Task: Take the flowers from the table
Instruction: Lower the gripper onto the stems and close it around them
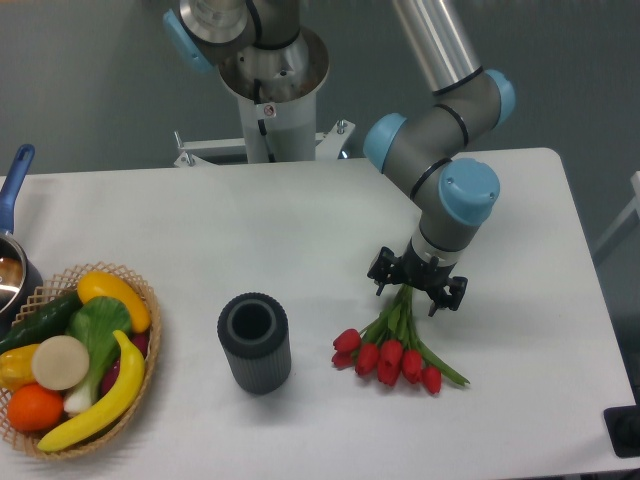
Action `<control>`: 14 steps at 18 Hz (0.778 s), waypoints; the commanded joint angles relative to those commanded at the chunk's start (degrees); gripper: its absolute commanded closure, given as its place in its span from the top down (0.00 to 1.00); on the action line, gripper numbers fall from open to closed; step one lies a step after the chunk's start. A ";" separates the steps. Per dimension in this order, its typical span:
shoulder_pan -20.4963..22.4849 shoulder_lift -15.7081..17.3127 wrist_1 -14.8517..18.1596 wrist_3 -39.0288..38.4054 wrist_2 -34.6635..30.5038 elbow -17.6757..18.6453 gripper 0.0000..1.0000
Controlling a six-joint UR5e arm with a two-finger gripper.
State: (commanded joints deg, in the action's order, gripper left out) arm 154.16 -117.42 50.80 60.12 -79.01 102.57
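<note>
The flowers (pixel 390 357), a bunch of red tulip buds on green stems, lie on the white table (pixel 300 240) right of centre, buds toward the front. My gripper (pixel 411 296) points straight down over the stem ends, which run up between its black fingers. The fingers are open wide on either side of the stems, so the stems are not clamped. The buds rest on or just above the tabletop.
A dark grey ribbed cylindrical vase (pixel 255 342) stands upright left of the flowers. A wicker basket (pixel 150 340) of fruit and vegetables is at the front left. A pot with a blue handle (pixel 15 180) is at the left edge. The arm's base (pixel 270 90) is at the back.
</note>
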 joint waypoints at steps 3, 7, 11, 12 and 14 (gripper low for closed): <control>-0.09 -0.09 0.00 0.00 0.00 0.09 1.00; -0.18 -0.52 -0.09 0.26 0.00 0.09 1.00; -0.18 -0.61 -0.17 0.26 0.09 -0.35 0.99; -0.18 -0.70 -0.26 0.26 0.09 -0.35 0.98; -0.26 -1.05 -0.96 0.26 0.09 -0.35 0.96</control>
State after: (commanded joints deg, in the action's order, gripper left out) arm 153.90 -118.47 49.84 60.38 -78.93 102.22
